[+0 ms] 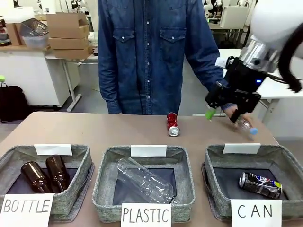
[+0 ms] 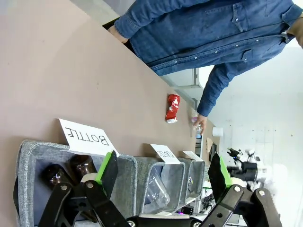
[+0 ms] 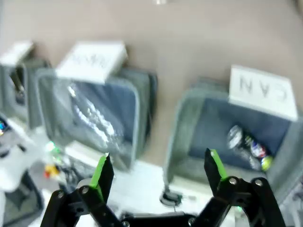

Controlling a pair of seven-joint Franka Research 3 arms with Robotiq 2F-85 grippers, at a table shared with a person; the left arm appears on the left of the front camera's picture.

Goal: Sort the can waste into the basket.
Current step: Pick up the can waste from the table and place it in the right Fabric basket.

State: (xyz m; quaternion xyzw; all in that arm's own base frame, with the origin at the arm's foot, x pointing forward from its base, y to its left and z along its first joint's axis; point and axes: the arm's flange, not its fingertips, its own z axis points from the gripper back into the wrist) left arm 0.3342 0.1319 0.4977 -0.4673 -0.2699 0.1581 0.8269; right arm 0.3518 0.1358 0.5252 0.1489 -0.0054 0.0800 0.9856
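Tbl point(image 1: 104, 130): red can point(image 1: 173, 125), 3 bins point(image 1: 106, 196)

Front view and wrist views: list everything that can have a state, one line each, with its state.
red can, lying on its side on the table, outside every bin
black can, lying inside the CAN basket
CAN basket, upright, holding one can
left claw, open, empty
right claw, open, empty
clear bottle, lying in the PLASTIC bin
brown bottles, lying in the BOTTLE bin
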